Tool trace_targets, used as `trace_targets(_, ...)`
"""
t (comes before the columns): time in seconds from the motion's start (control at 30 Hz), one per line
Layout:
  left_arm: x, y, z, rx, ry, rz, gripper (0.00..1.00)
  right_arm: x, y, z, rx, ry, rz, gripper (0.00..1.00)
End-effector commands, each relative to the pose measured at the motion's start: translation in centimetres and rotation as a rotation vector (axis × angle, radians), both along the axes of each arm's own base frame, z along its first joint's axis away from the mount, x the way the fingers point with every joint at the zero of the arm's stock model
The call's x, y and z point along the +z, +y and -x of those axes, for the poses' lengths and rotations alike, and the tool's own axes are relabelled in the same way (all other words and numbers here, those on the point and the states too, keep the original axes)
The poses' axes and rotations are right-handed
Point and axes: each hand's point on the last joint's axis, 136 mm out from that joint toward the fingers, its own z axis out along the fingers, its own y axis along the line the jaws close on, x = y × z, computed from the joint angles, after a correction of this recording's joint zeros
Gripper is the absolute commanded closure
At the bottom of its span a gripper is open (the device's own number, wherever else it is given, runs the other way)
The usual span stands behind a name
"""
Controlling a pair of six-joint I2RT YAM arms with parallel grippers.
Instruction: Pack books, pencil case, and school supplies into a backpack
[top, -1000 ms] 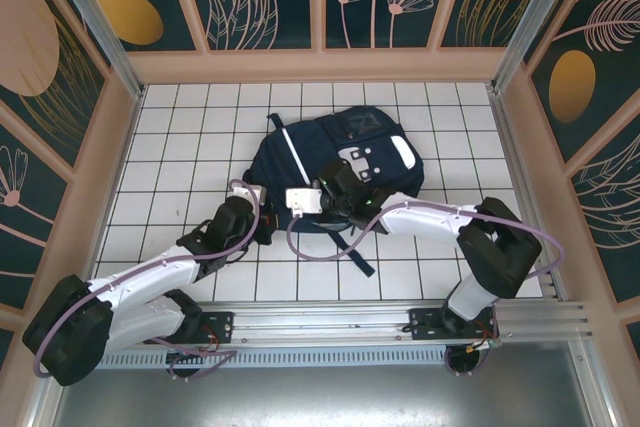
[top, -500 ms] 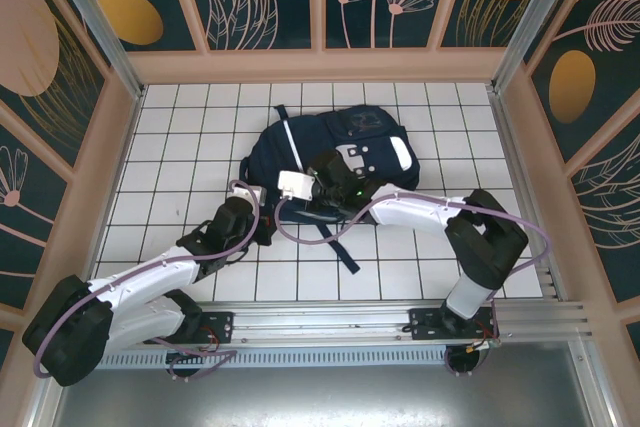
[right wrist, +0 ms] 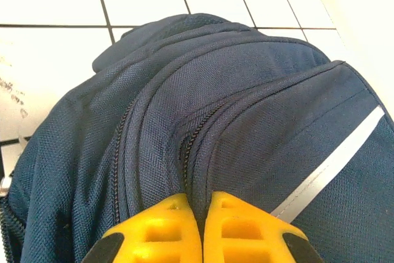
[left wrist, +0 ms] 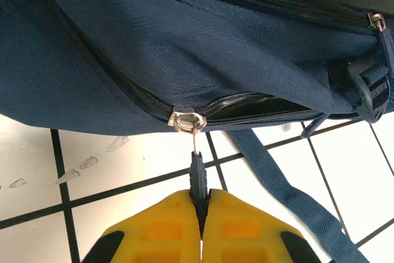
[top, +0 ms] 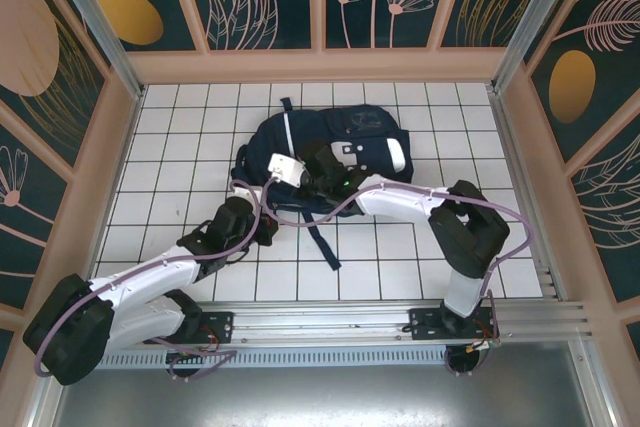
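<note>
The navy backpack (top: pixel 350 142) with white stripes lies on the white tiles at the middle back. My left gripper (top: pixel 262 215) is at its near-left edge, and its yellow fingers (left wrist: pixel 166 229) are shut on the dark zipper pull (left wrist: pixel 198 177). The metal slider (left wrist: pixel 184 119) hangs just above the pull, and the zipper gapes open to its right (left wrist: pixel 265 106). My right gripper (top: pixel 288 175) rests on the bag's left side, shut on a fold of backpack fabric (right wrist: pixel 200 183) beside a zipper line. A white stripe (right wrist: pixel 332 164) runs to the right. The books, pencil case and school supplies are out of view.
A dark strap (top: pixel 322 242) trails from the bag across the tiles towards the arms. The same strap (left wrist: pixel 289 183) crosses the floor right of my left gripper. Dark, beige-framed walls (top: pixel 120 137) ring the tiled floor. Bare tiles (top: pixel 180 147) lie left and right of the bag.
My right arm has swung left and back, still pinching the fabric. The backpack has shifted left and turned with it, and the loose strap trailed left. The left arm has stayed put.
</note>
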Motion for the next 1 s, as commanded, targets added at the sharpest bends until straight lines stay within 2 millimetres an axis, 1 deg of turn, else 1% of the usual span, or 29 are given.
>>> trace_targets(0.0, 1.5, -1.8, 0.3, -0.075, -0.031, 0.078, 1.0, 5.2, 1.8, -2.9, -0.087, -0.06, -0.187, 1.0)
trace_targets(0.17, 2.1, -2.1, -0.2, -0.071, -0.064, 0.094, 1.0, 4.9, 2.6, -3.1, -0.094, -0.012, -0.215, 1.0)
trace_targets(0.3, 2.2, -2.4, -0.8, -0.063, -0.07, 0.093, 1.0, 4.8, 2.9, -3.4, -0.113, 0.016, -0.239, 1.0)
trace_targets(0.47, 2.2, -2.8, -1.1, -0.063, -0.076, 0.112, 1.0, 5.0, 3.6, -3.3, -0.102, 0.054, -0.281, 1.0)
trace_targets(0.67, 2.7, -3.1, -1.4, -0.06, -0.101, 0.144, 1.0, 4.8, 4.2, -3.8, -0.116, 0.104, -0.32, 1.0)
trace_targets(0.97, 2.8, -3.4, -1.5, -0.071, -0.112, 0.162, 1.0, 4.7, 5.5, -4.1, -0.105, 0.157, -0.354, 1.0)
